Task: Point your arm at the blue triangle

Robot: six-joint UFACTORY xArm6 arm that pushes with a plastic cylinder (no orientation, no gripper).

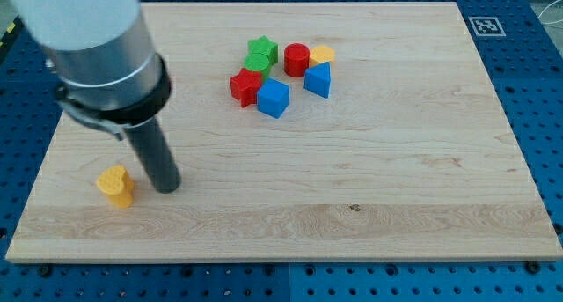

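The blue triangle (319, 79) lies in a cluster of blocks near the view's top centre, on the cluster's right side. My tip (167, 187) rests on the board at the view's lower left, far from the blue triangle, down and to the left of it. A yellow heart-shaped block (115, 185) sits just left of my tip, a small gap apart.
The cluster also holds a green star (261, 52), a red cylinder (296, 59), a yellow block (323, 55) behind the triangle, a red star (246, 85) and a blue cube (274, 99). The wooden board (396, 179) lies on a blue pegboard table.
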